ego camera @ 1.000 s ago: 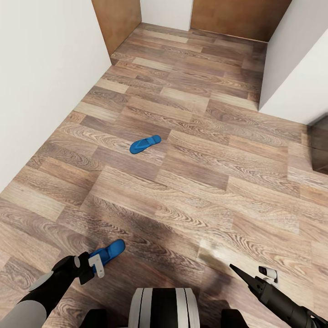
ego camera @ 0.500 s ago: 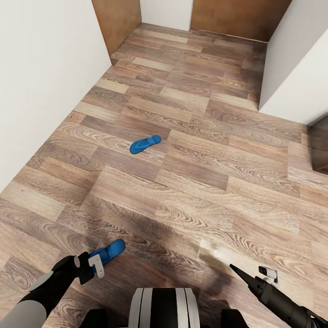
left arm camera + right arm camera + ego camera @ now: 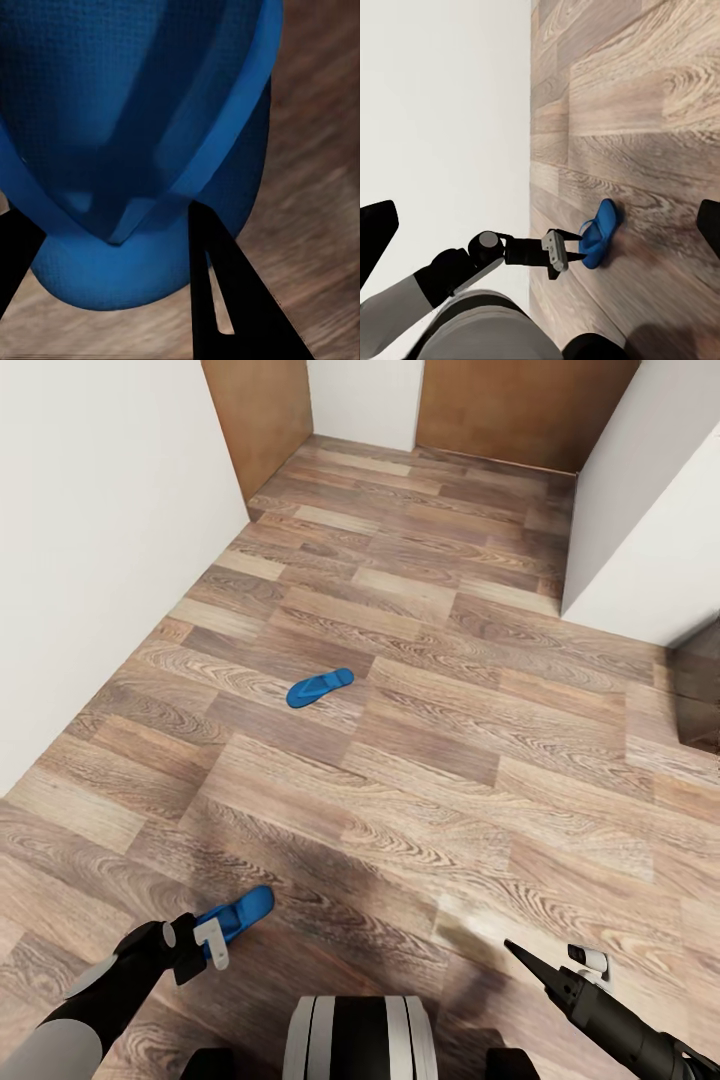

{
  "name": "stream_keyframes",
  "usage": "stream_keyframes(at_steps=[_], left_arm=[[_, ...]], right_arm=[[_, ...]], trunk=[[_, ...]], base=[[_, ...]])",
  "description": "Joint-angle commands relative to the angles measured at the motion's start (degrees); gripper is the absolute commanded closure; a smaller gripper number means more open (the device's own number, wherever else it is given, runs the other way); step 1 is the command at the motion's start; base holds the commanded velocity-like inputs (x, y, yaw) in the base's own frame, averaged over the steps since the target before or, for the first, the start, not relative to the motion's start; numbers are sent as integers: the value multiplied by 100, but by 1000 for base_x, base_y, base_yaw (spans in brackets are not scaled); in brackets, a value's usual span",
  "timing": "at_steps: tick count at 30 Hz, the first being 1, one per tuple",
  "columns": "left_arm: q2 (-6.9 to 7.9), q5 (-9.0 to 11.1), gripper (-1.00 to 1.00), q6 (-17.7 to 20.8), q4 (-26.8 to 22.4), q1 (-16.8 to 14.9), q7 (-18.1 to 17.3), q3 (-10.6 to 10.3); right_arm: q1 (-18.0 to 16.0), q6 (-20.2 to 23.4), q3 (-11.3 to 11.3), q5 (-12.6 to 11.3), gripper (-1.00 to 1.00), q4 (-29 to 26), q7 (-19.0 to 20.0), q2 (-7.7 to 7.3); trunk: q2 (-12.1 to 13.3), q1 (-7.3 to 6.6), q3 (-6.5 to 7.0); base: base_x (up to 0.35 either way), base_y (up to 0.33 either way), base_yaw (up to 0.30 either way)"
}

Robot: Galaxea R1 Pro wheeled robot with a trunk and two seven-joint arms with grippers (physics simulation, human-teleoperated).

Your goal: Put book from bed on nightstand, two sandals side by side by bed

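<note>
Two bright blue sandals show in the head view. One sandal [image 3: 320,687] lies flat on the wood-plank floor, well ahead and apart from both arms. My left gripper [image 3: 222,928] is shut on the other sandal [image 3: 243,908], holding it low at my left. In the left wrist view this held sandal [image 3: 150,112] sits between the black fingers [image 3: 225,300], and its strap is visible. The right wrist view also shows this held sandal [image 3: 600,232] in the left gripper [image 3: 572,253]. My right gripper [image 3: 530,965] hangs at my right, open, its fingers [image 3: 376,232] wide apart and empty. The book, bed and nightstand are out of view.
White walls [image 3: 90,540] close in on the left and at the right [image 3: 650,530]. Brown wooden panels [image 3: 500,405] stand at the far end. A dark piece of furniture [image 3: 700,695] shows at the right edge. My base [image 3: 355,1040] is at the bottom.
The whole picture has shifted slightly, so the camera moved. Both arms keep their pose and the left gripper still holds the sandal.
</note>
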Motion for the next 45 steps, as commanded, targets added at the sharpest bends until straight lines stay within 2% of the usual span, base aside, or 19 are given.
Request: stream_keyframes(at_steps=[1, 6, 9, 13, 14, 20, 25, 28, 30, 31, 32, 34, 36, 41, 45], left_arm=[[5, -20, 100, 29, -12, 0, -26, -22], [27, -12, 100, 33, -23, 0, -76, 5], [37, -8, 100, 41, -69, 0, -228, 131], [38, -17, 100, 71, -328, 0, -698, 274], [41, -21, 100, 82, -421, 0, -910, 306], [68, -43, 100, 216, -779, 0, -1696, 388], [120, -46, 100, 459, -1054, 0, -2058, 412], [154, -32, 100, 628, -1251, 0, -2267, 522], [160, -26, 100, 725, -1389, 0, -2485, 742], [151, -25, 100, 779, -1456, 0, -2639, 943], [145, -24, 100, 799, -1480, 0, -2711, 1051], [125, -31, 100, 889, -1537, 0, -2911, 1480], [111, -28, 100, 1045, -1556, 0, -2988, 1726], [81, -10, 100, 1696, -1588, 0, -3060, 1985], [64, -9, 100, 1885, -1721, 0, -3079, 2144]], right_arm=[[-1, 57, -1, -15, -100, 1, 11, -1], [-1, 57, -1, -9, -100, 3, 11, -1], [-1, 57, -1, -8, -100, 3, 11, -1], [-1, 57, -1, -6, -100, 3, 11, -1], [-1, 57, -1, -5, -100, 3, 11, -1], [-1, 57, -1, 0, -100, 3, 11, -1], [-1, 57, -1, 6, -100, 9, 4, -1], [-1, 57, -1, 11, -100, 17, -2, 3], [-1, 57, -1, 12, -100, 32, -7, 5], [-1, 55, -1, 11, -100, 42, -10, 6], [-1, 54, -1, 11, -100, 48, -11, 9], [-1, 51, -1, 10, -100, 118, -13, 14], [-1, 50, 2, 9, -100, 181, -16, 12], [-1, 17, -2, 24, -100, 245, -19, 16], [-1, 12, -9, 51, -100, 257, -35, 26]], trunk=[[0, -3, 20], [7, -16, 130], [11, -24, 197], [16, -34, 285], [18, -37, 308], [26, -52, 441], [32, -65, 551], [36, -73, 618], [39, -78, 662], [40, -81, 684], [42, -83, 706], [44, -88, 751], [47, -93, 795], [54, -106, 906], [59, -117, 994]], base=[[0, 0, 0], [0, 0, 0], [0, 0, 0], [0, 0, 0], [0, 0, 0], [0, 0, 0], [0, 0, 0], [0, 0, 0], [0, 0, 0], [0, 0, 0], [0, 0, 0], [0, 0, 0], [0, 0, 0], [0, 0, 0], [0, 0, 0]])
